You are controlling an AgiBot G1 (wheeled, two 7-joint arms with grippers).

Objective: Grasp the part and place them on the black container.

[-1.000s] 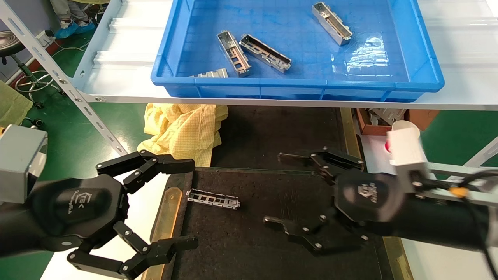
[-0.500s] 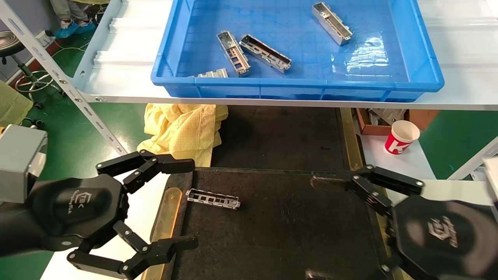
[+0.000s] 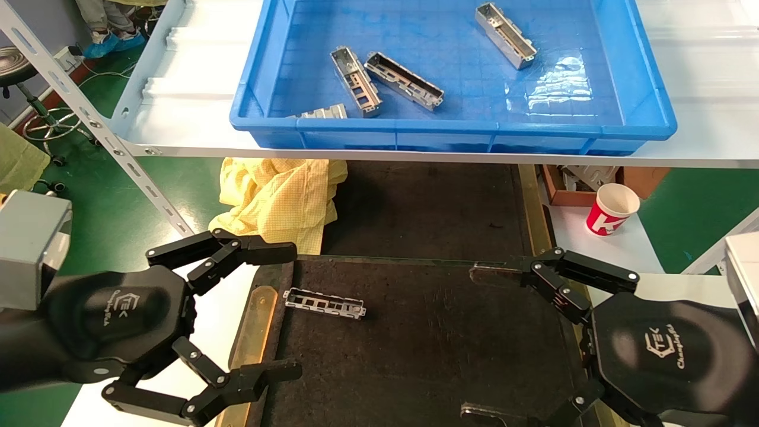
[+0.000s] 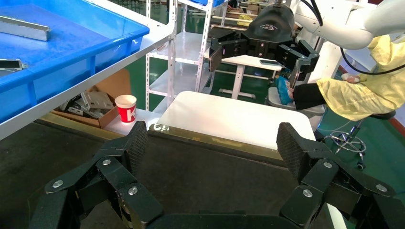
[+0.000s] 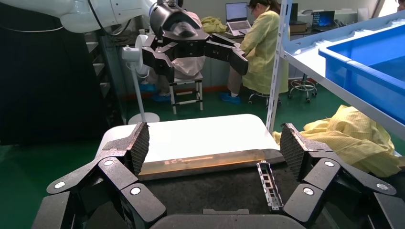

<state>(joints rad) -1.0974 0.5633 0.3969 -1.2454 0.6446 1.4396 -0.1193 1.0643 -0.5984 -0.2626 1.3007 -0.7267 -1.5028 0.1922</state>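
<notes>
One silver-grey part lies flat on the black container, near its left brass strip. It also shows in the right wrist view. Several more parts lie in the blue crate, among them two side by side and one at the back. My left gripper is open and empty at the tray's left edge, just left of the part. My right gripper is open and empty over the tray's right side, well apart from the part.
The blue crate stands on a white shelf above and beyond the tray. A yellow cloth lies under the shelf at the left. A red paper cup and a cardboard box stand at the right.
My right gripper has drawn back from over the tray's middle to its right side, still open and empty. The part on the tray and my left gripper have not moved.
</notes>
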